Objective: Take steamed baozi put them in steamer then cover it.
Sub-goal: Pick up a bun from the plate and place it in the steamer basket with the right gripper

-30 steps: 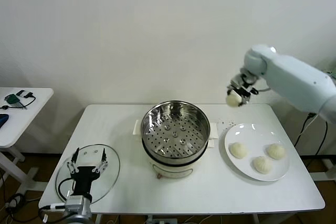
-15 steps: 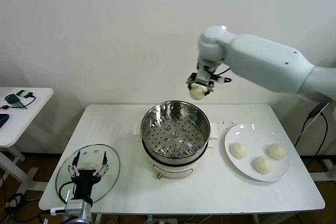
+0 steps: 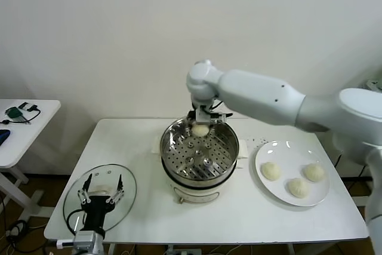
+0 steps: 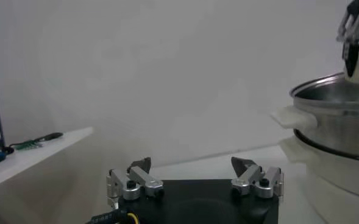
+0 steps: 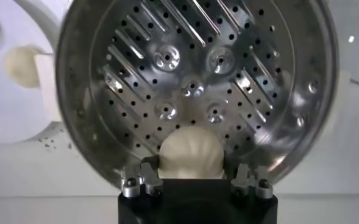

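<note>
Steamer [image 3: 200,153] mid-table, tray bare, now under right gripper [image 3: 200,128] swung in from plate [image 3: 280,192] side, pinching first baozi [image 3: 200,130] over far rim, ready to drop; left gripper [image 3: 100,193] parked spread above glass lid [image 3: 126,204].

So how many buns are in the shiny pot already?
None yet: the round stainless-steel steamer shows only its bare perforated tray. In hand: the right gripper holds one cream-white baozi over the far rim. Left: three baozi wait on the flat white plate, and the clear glass lid lies on the table under the open, idle left gripper.
</note>
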Tool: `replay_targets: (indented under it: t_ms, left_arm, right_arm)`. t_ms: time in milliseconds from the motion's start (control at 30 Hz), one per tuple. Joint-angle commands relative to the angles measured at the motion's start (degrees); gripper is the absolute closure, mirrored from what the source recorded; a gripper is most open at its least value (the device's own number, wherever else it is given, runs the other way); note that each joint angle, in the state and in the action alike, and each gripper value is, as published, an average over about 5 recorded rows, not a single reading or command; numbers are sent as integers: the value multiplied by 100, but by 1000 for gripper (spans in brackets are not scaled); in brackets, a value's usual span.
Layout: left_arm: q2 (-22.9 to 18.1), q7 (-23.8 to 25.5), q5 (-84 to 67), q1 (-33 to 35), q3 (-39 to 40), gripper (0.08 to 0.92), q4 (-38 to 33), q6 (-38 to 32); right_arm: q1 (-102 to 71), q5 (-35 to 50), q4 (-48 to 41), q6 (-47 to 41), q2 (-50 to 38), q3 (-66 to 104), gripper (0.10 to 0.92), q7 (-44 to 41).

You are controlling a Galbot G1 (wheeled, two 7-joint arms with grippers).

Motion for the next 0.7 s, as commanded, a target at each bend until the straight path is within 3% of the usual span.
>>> replay_targets:
  t_ms: [33,333,533,700]
  left_arm:
    - [3,0,-8,23,-14,177,-7,-9]
    - [21,0,-18,-10,-23,177,-1,2]
    - [33,-10,-24,-21,-67,177,-8,5]
    - [15,-20,-26,36,-93,177,-4,-31]
  right_arm:
    - [-654,-1066,-358,248,227,280,338,99]
    - [-833,-902,-430,134,227,276,328,89]
    - [-650,-659,-228,126,119,296,223,23]
    - [-226,-191,-44,130,-93,302,203,-74]
